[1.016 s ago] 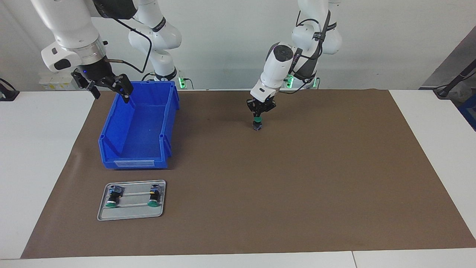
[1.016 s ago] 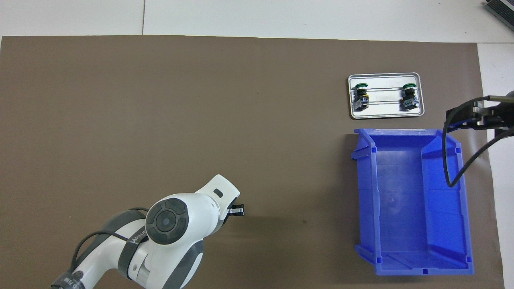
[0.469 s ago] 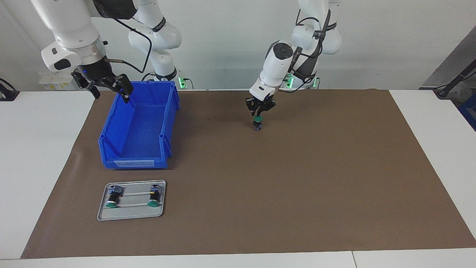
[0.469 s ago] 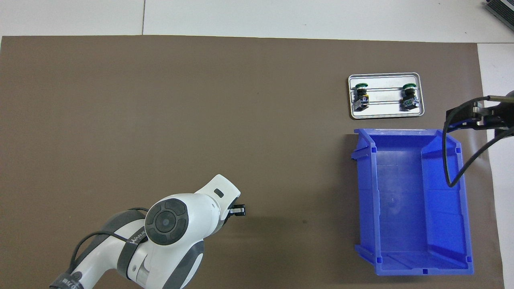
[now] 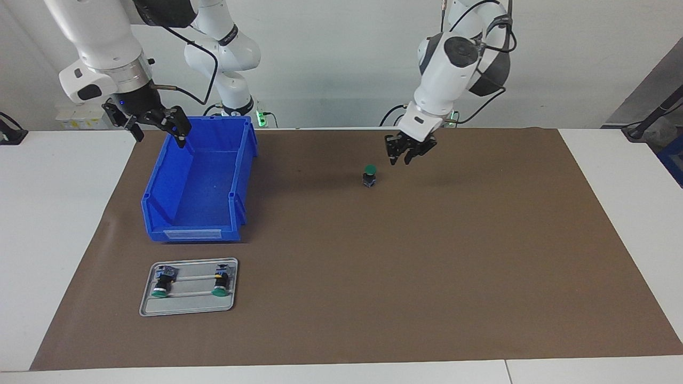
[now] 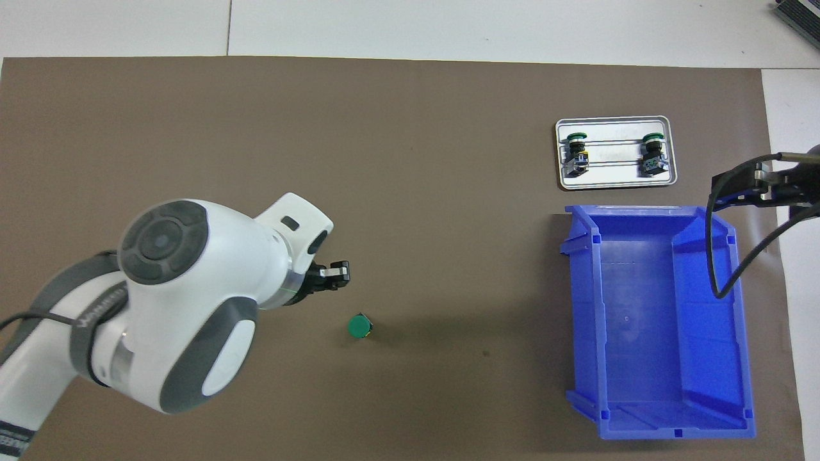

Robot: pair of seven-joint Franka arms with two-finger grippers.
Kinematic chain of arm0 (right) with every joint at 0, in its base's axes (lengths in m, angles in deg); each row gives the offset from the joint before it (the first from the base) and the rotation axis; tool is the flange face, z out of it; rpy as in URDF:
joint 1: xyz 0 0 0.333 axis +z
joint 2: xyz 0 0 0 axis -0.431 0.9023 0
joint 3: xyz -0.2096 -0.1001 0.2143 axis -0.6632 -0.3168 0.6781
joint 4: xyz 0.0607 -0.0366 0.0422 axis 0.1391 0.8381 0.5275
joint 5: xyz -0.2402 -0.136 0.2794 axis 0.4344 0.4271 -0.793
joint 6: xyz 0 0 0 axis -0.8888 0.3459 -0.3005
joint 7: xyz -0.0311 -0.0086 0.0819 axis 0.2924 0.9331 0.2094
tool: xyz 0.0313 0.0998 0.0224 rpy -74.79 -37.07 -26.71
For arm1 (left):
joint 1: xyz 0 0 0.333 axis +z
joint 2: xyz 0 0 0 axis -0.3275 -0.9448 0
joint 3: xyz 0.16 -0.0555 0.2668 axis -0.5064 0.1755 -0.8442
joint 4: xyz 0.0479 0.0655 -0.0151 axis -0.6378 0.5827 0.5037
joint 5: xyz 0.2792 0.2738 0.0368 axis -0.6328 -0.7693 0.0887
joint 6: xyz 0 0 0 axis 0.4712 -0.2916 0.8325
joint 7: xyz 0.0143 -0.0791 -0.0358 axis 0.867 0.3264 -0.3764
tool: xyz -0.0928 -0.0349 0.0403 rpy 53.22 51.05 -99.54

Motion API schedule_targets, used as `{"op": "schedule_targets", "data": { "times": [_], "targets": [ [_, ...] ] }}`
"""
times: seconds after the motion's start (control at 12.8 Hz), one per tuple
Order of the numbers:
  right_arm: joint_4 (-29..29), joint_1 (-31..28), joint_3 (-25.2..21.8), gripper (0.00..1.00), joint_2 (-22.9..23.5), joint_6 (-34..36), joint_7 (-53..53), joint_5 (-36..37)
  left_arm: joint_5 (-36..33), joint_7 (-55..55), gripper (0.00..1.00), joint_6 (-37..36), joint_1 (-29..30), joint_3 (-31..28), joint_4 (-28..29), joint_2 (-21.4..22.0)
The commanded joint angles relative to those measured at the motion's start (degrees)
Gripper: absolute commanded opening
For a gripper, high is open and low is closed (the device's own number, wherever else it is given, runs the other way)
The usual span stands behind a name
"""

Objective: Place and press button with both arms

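— How many buttons do you count?

— Three. The button (image 5: 369, 176) with the green cap stands upright alone on the brown mat (image 5: 427, 266), toward the robots' edge of the table (image 5: 64, 240), about midway along it. Two more buttons (image 5: 160, 281) lie in a small metal tray (image 5: 187, 306) near the mat's corner away from the robots, at the right arm's end.

— And the grippers?

— Two. The left gripper (image 5: 404, 155) hangs in the air just beside the button, clear of it, its fingers parted and holding nothing. The right gripper (image 5: 156, 126) waits spread wide over the rim of the one blue bin (image 5: 195, 213), also empty.

— Any writing?

— A pale label on the bin's front wall, nothing I can read.
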Motion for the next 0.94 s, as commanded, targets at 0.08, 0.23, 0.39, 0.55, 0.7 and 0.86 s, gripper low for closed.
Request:
{"op": "schedule_targets", "data": {
  "times": [0.08,0.23,0.39,0.55,0.7,0.86],
  "targets": [
    [0.42,-0.41,0.21,1.0,-0.4,0.6,-0.61,-1.07,-9.14,-11.01,0.7,-9.07,11.23,0.48,-8.11,-1.89],
    [0.42,-0.41,0.21,1.0,-0.4,0.6,-0.53,-1.07,-13.91,-14.02,1.0,-7.96,15.36,0.48,-10.23,-1.89],
    [0.42,-0.41,0.21,1.0,-0.4,0.52,-0.61,-1.07,-13.39,-14.47,1.0,-8.91,18.45,0.4,-16.97,-4.86],
    [0.42,-0.41,0.21,1.0,-0.4,0.6,-0.61,-1.07,-11.65,-14.56,1.0,-13.1,19.42,0.22,-22.78,-7.77],
    [0.42,-0.41,0.21,1.0,-0.4,0.6,-0.61,-1.07,-11.81,-14.65,1.0,-19.17,19.17,0.74,-29.53,-10.57],
    [0.42,-0.41,0.21,1.0,-0.4,0.6,-0.61,-1.07,-11.99,-14.82,1.0,-26.02,18.64,1.36,-38.93,-15.84]
  ]
}}
